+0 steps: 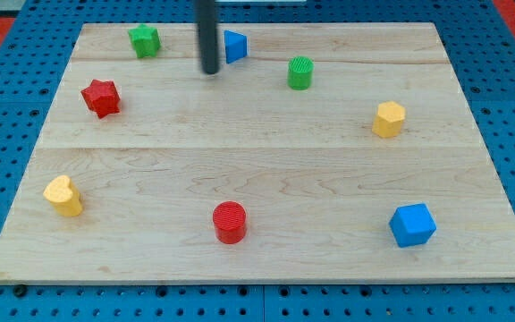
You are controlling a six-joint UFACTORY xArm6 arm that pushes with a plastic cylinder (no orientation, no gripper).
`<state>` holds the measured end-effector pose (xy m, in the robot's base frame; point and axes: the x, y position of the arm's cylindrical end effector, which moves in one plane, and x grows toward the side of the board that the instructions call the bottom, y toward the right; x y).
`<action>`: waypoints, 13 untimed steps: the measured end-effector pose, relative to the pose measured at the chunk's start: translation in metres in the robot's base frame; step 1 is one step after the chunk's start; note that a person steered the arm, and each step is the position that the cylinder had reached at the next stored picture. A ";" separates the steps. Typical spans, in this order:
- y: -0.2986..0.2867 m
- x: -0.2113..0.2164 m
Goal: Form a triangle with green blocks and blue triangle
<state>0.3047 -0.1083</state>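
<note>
The blue triangle (234,46) lies near the view's top, a little left of centre. The green star (144,40) sits at the top left. The green cylinder (300,72) stands right of the triangle and slightly lower. My tip (210,71) is at the end of the dark rod, just left of and slightly below the blue triangle, close to it; I cannot tell whether it touches. The tip stands between the green star and the green cylinder.
On the wooden board (257,179): a red star (101,97) at the left, a yellow heart (63,195) at the lower left, a red cylinder (230,222) at the bottom centre, a blue cube (412,224) at the lower right, a yellow hexagon (388,119) at the right.
</note>
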 end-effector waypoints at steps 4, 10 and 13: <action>-0.138 -0.114; -0.041 0.032; 0.023 0.041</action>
